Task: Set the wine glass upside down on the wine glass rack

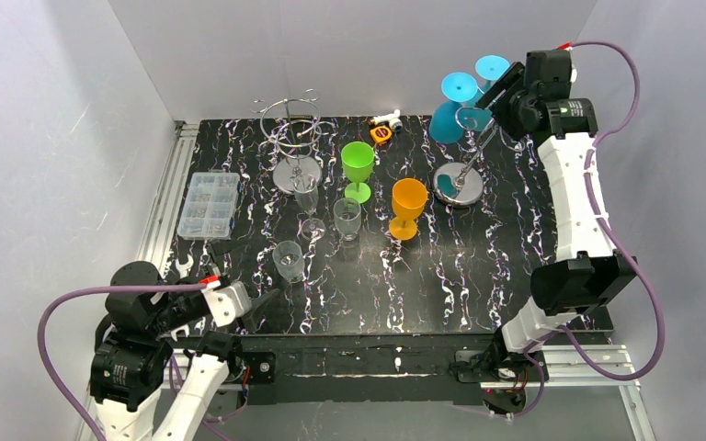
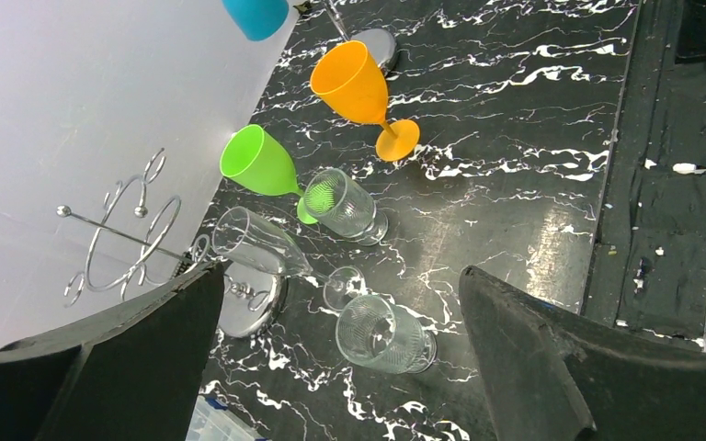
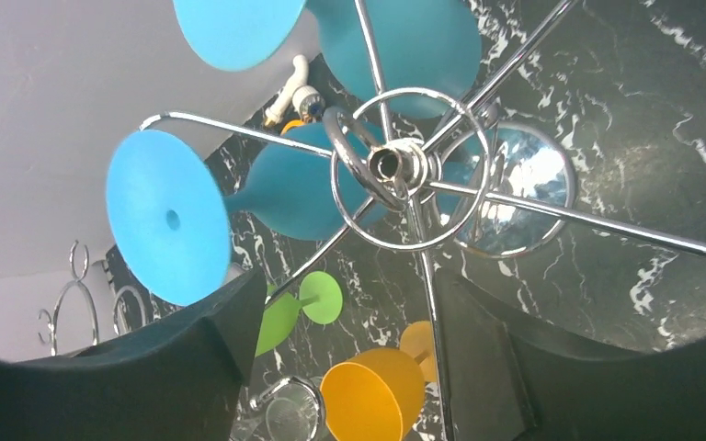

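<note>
Right gripper (image 1: 501,92) fingers apart, empty, hovering over hub of chrome wire glass rack (image 1: 464,170), far right. Orange plastic wine glass (image 1: 408,207) upright mid-table, axis vertical, just near-left of rack base; probably next pick. Nearer right arm than left gripper (image 1: 262,301), also spread, high at near left.

The rack (image 3: 391,163) is polished chrome wire, the blue glasses (image 3: 161,216) smooth matt plastic, the black marbled bench (image 1: 478,276) glossy.
</note>
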